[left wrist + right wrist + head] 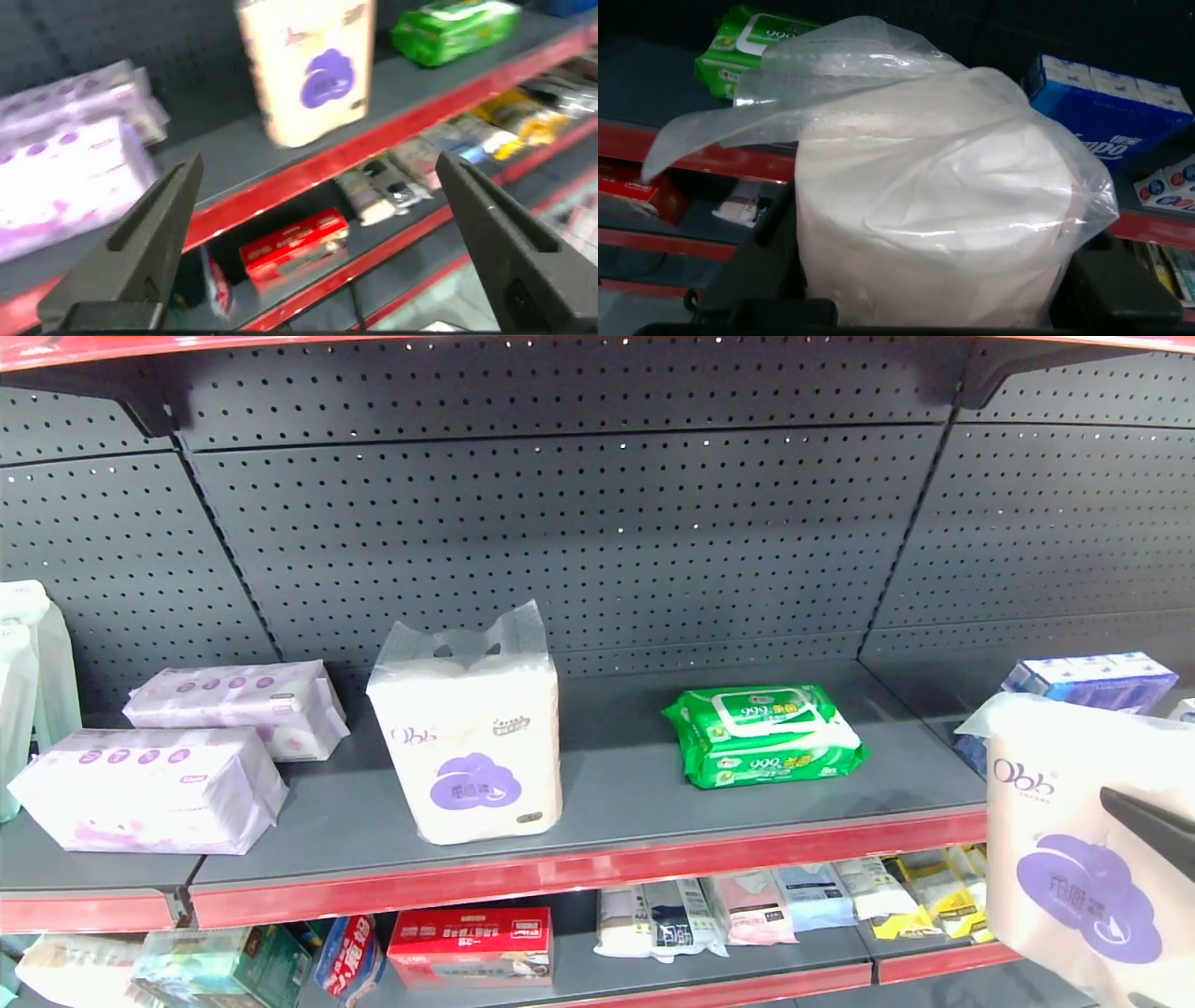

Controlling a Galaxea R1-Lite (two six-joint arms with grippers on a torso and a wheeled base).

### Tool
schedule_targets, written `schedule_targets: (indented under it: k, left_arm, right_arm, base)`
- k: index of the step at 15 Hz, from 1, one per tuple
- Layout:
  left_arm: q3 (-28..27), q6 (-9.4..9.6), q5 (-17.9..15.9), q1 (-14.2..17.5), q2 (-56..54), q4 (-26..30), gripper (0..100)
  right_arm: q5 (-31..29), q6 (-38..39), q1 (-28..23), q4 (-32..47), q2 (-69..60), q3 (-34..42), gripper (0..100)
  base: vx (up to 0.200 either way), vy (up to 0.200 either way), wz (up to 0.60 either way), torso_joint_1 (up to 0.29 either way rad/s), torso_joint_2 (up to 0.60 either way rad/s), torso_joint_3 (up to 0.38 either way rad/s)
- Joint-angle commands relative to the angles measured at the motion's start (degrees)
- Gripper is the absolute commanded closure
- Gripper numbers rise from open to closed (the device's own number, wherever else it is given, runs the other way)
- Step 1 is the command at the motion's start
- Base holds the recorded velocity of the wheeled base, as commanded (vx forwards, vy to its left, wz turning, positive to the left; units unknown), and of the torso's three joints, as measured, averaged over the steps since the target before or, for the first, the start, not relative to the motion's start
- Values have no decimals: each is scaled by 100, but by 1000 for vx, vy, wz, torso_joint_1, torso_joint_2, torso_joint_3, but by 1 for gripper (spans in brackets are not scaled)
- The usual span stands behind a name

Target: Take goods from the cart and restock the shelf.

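The right gripper is clamped on 1 tissue-roll pack, held in front of the right end of the shelf. The picture edge cuts off the pack's lower corner, and one finger shows plainly across its front. The left gripper hangs before the shelf, jaws wide apart.

Tissue pk glossy plastic; shelf matt metal.
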Motion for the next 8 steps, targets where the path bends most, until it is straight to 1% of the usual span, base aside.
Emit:
schedule_targets:
  k: [1, 2, 3, 5, 8]
  left_arm:
    - [28, 12, 38, -128, -32, 16, 0]
    - [28, 12, 38, -128, -32, 16, 0]
    - [133, 12, 179, 30, -137, 25, 0]
    - [186, 12, 179, 30, -216, 43, 0]
    - [423, 30, 179, 30, -419, 104, 0]
  right_arm:
    - [4, -1, 1, -3, -20, -30, 100]
    - [4, -1, 1, -3, -20, -30, 100]
    - [12, -1, 10, -3, -29, -74, 100]
    - [21, -37, 18, -3, -3, -161, 100]
    - [12, -45, 18, -3, 120, -372, 100]
  base:
    - [0, 0, 0, 0, 0, 0]
    - [0, 0, 0, 0, 0, 0]
    - [0, 0, 0, 0, 0, 0]
    - [0, 0, 0, 0, 0, 0]
    - [0, 0, 0, 0, 0, 0]
